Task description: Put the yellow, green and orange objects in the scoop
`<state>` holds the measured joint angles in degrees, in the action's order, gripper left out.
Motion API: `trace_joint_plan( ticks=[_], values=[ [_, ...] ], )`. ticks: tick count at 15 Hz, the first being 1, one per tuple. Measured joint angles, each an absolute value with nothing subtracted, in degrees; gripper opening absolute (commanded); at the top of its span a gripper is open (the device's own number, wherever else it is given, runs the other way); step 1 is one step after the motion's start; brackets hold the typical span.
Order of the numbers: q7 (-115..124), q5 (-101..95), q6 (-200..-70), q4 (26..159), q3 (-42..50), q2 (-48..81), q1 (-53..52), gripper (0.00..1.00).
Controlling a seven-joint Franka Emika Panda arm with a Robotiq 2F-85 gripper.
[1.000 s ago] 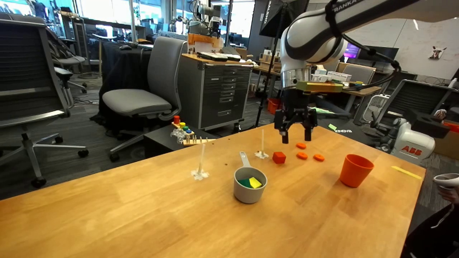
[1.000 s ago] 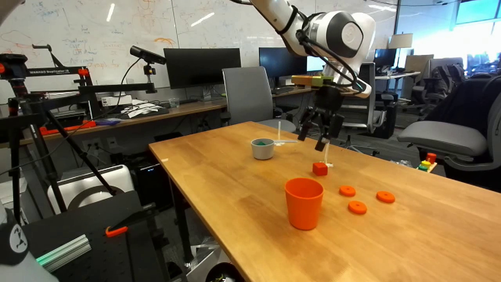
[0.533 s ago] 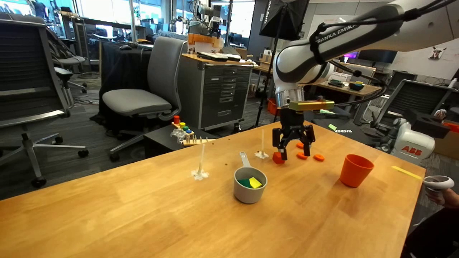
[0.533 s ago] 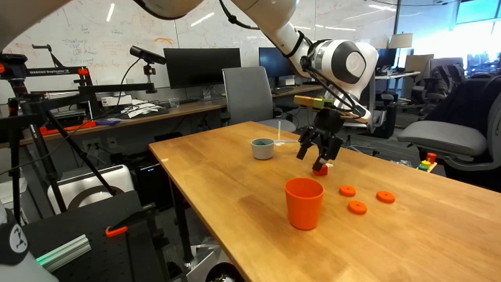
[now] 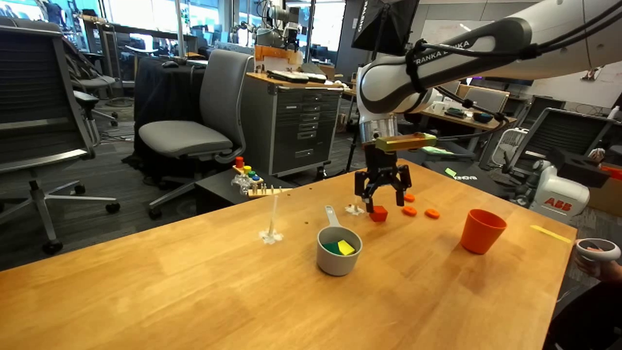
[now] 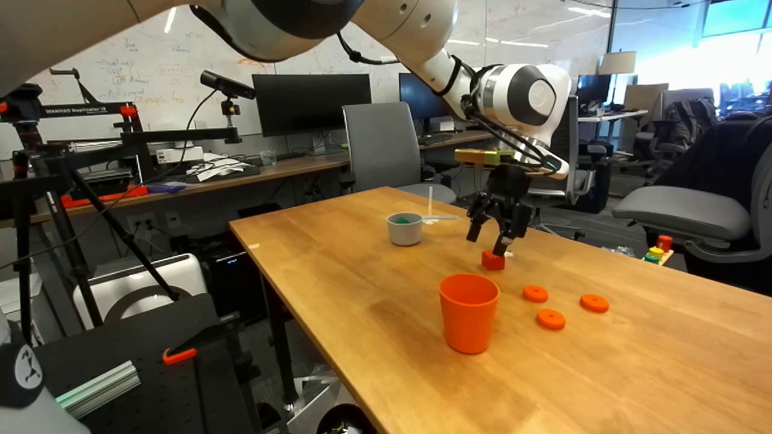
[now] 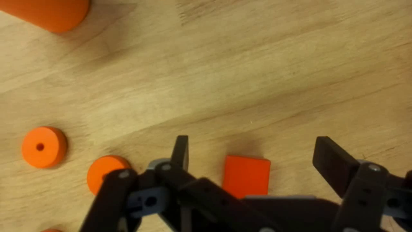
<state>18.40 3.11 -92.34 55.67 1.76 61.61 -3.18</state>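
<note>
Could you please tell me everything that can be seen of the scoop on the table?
The scoop has a light grey, round bowl with slightly tapering sides, smooth and plastic-looking. In an exterior view its single, slim handle points away from the camera. It stands upright on the wooden table, open side up, with a green piece and a yellow piece inside; whether anything lies beneath them is hidden. Only the table and these pieces visibly touch it; the jaws are apart from it.
</note>
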Motion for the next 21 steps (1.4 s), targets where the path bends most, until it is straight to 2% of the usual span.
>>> trace_joint_plan(
  ticks=[8, 9, 10, 11, 17, 21],
  values=[
    [19.58, 2.34, -92.31, 52.05, 2.17, 64.94, -3.62, 1.0],
    [19.66, 2.34, -92.31, 51.99, 2.39, 65.1, -3.4, 0.75],
    [19.68, 2.34, -92.31, 51.91, 2.63, 65.23, -3.18, 0.74],
    [19.68, 2.34, -92.31, 51.82, 2.87, 65.33, -2.96, 0.68],
    [19.68, 2.34, -92.31, 51.29, 3.31, 65.88, -2.71, 0.19],
    [19.3, 3.09, -92.4, 50.94, 2.87, 65.78, -2.68, 0.15]
  ],
)
